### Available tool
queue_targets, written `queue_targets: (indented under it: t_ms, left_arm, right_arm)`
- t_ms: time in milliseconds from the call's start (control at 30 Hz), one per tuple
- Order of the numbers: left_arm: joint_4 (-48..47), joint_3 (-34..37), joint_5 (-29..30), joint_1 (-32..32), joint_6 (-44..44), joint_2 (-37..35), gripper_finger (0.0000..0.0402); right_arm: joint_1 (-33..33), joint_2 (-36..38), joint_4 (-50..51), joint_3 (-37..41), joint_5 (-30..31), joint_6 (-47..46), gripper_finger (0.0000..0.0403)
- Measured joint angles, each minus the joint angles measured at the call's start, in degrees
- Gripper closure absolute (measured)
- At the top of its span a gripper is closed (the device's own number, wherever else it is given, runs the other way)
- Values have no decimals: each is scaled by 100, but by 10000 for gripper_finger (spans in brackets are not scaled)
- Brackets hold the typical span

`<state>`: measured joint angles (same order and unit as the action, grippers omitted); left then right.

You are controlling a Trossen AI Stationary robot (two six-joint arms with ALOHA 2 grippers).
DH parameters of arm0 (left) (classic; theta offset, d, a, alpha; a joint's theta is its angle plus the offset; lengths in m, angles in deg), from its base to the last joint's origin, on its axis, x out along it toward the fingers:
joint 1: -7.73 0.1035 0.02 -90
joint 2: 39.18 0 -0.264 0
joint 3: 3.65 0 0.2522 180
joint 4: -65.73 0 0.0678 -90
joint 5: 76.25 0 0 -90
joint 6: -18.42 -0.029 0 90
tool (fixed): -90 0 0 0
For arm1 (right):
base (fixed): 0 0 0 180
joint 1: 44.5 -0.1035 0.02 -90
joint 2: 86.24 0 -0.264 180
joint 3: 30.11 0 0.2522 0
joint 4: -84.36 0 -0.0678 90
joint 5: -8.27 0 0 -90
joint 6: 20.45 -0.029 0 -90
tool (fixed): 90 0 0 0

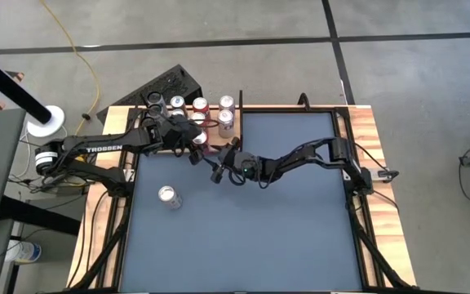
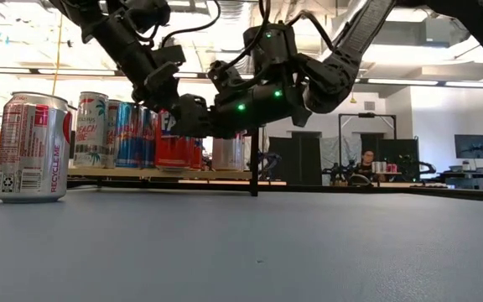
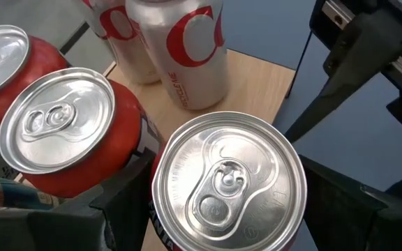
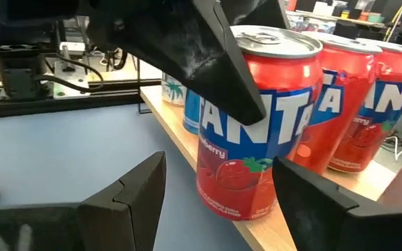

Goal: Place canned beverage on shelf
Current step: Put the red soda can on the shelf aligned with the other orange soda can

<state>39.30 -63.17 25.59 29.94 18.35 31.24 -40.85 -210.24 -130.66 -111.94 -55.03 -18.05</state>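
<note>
The left gripper (image 1: pixel 196 140) reaches over the wooden shelf (image 1: pixel 219 139) at the table's far left edge, its dark fingers (image 3: pixel 128 199) clamped on either side of a red Fanta can (image 4: pixel 257 118) seen from above in the left wrist view as a silver lid with its pull tab. That can stands at the shelf's front edge; its label reads "FANTA" in white letters on a blue band, with a strawberry drawn below. Beside it on the shelf stand more red Fanta cans (image 4: pixel 358 104), and to the right of them two silver cans with red lettering (image 3: pixel 187 56) that looks like Diet Coke script. Farther along the row, the low view shows a pale can with palm trees (image 2: pixel 90 126) marked "PEACH" and a blue striped can (image 2: pixel 128 132). The right gripper (image 1: pixel 223 167) hovers over the blue tabletop (image 1: pixel 251 237) just in front of the shelf, its fingers (image 4: pixel 128 195) spread apart and empty, pointed at the held Fanta can. A lone red and silver Coca-Cola can (image 2: pixel 32 147) stands on the tabletop well apart from the shelf, with "RECYCLE ME" printed down its side.
</note>
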Motion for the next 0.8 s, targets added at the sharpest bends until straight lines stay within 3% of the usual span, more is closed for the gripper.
queue_targets:
  t_ms: [533, 800]
  left_arm:
    - [-63, 2, 0, 1, 98, 6, 115]
    - [-75, 2, -4, 1, 86, 6, 115]
  right_arm:
    - [174, 2, -96, -4, -125, -481, 133]
    - [189, 2, 962, -423, -109, -816, 46]
